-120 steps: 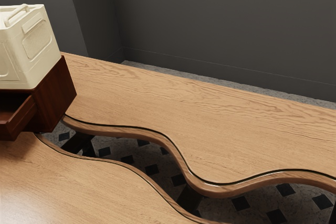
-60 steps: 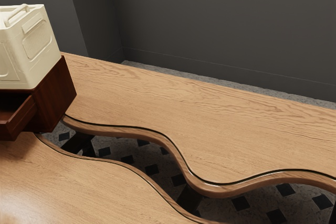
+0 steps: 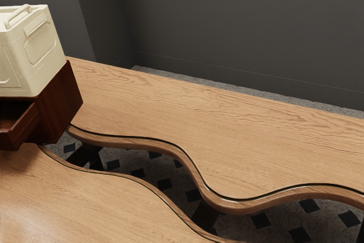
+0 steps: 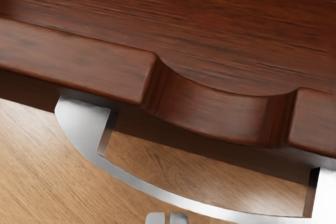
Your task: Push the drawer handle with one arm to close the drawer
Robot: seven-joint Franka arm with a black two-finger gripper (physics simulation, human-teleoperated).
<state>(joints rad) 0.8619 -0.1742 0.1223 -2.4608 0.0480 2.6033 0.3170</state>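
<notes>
At the exterior view's left edge, the dark red-brown drawer (image 3: 23,127) stands out of its cabinet (image 3: 60,103), partly cut off by the frame. In the wrist view the drawer's front board (image 4: 68,59) has a scooped notch, and a curved silver handle (image 4: 131,181) spans below it. Two small grey fingertips of my gripper (image 4: 167,218) stand close together with a thin slit between them, the gripper shut on nothing. They are right by the outer side of the handle's bar; whether they touch it I cannot tell.
A cream crate-like box (image 3: 34,55) rests on top of the cabinet. The wooden table (image 3: 148,106) has a wavy gap across it, with dark supports and tiled floor below. A grey wall (image 3: 239,27) rises behind.
In the exterior view the drawer's front has shifted very slightly toward the cabinet. The sheen on the near tabletop at the left has changed. Cabinet and cream box have stayed put.
</notes>
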